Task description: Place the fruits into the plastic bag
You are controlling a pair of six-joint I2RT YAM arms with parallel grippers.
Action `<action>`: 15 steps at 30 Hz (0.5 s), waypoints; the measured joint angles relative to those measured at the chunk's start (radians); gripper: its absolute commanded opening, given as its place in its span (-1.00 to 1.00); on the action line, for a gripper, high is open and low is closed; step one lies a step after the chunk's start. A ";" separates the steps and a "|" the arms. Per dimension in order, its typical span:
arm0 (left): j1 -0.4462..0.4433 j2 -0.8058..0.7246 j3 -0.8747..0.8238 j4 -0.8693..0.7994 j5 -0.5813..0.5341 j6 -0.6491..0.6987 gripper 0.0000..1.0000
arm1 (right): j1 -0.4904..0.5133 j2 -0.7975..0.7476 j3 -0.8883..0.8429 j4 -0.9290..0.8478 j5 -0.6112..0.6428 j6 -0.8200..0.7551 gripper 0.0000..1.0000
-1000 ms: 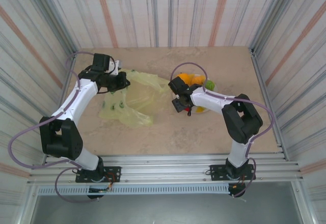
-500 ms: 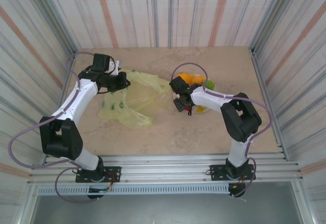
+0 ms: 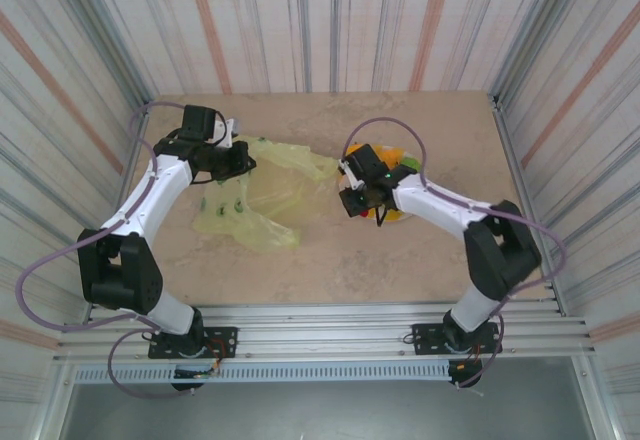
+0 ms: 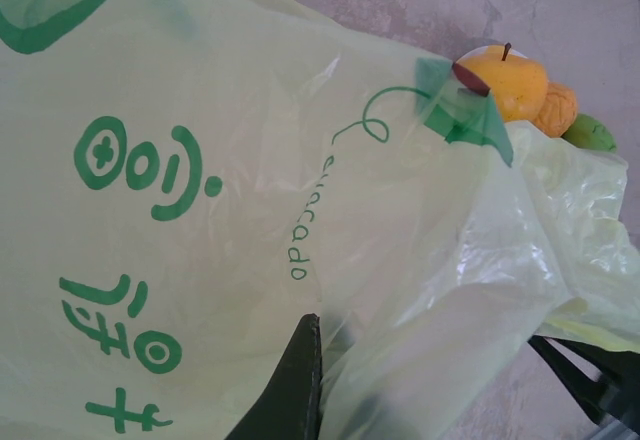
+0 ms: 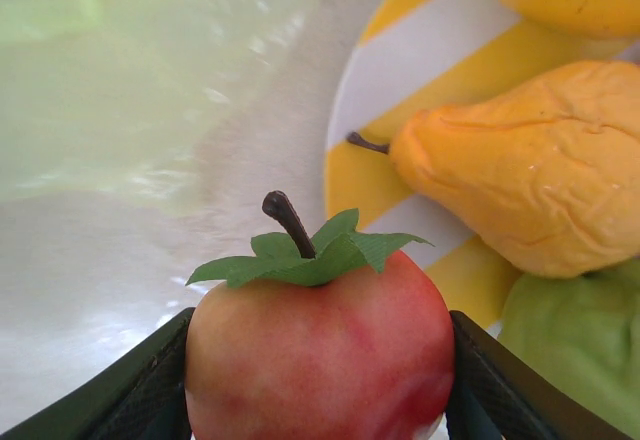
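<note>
The left end effector (image 3: 236, 161) is clenched on the far edge of the bag (image 3: 258, 198), most likely to keep its mouth raised and facing the plate (image 3: 393, 216) so fruit can be dropped in. The rest of the bag lies slack on the table (image 3: 330, 260). The right end effector (image 5: 320, 360) is grasping a red fruit (image 5: 320, 335), one finger against each side, at the plate's rim nearest the bag. That looks like the first step of carrying it across. The other fruits sit on the plate, among them a pear (image 5: 520, 180) and a green one (image 5: 585, 350) cut off at the frame edge. From above, the right arm covers much of the plate, so the fruits cannot be counted. Whether the red fruit is off the table is hard to tell, and so is how wide the bag's mouth gapes. Nothing shows through the crinkled plastic to say what is inside.
</note>
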 measured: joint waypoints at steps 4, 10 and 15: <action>0.000 -0.020 -0.011 0.012 0.012 -0.027 -1.00 | 0.003 -0.188 -0.137 0.062 -0.094 0.050 -0.03; -0.002 -0.032 -0.018 0.039 0.034 -0.072 -1.00 | 0.118 -0.348 -0.332 0.200 -0.152 0.079 -0.05; -0.018 -0.032 -0.018 0.045 0.041 -0.090 -1.00 | 0.218 -0.265 -0.320 0.320 -0.125 0.062 -0.09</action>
